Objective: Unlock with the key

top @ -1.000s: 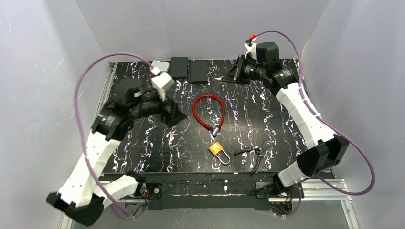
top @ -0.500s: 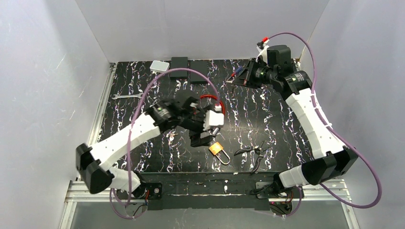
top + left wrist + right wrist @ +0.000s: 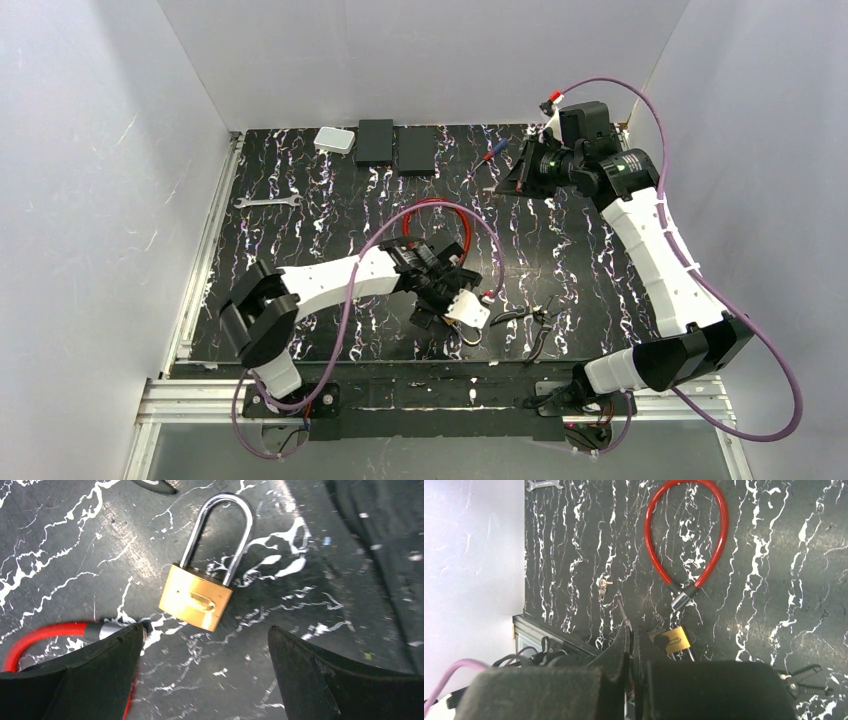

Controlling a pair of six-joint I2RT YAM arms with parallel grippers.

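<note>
The left gripper (image 3: 206, 632) hangs wide open over the padlock (image 3: 196, 597), which lies flat on the table (image 3: 320, 595) just ahead of its fingers and between them. The lock's long axis runs away from the gripper: brass body nearest, closed shackle pointing outward and tilted a little right. The red cable (image 3: 45, 631) ends just beside one finger. The right gripper (image 3: 634, 640), well away from the lock, is pinched nearly together on a thin object. In its view the key (image 3: 603, 583) lies left of the padlock.

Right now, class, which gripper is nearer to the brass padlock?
Left. The left gripper is open, directly above the padlock; the right gripper is far off, toward the back right.
</note>
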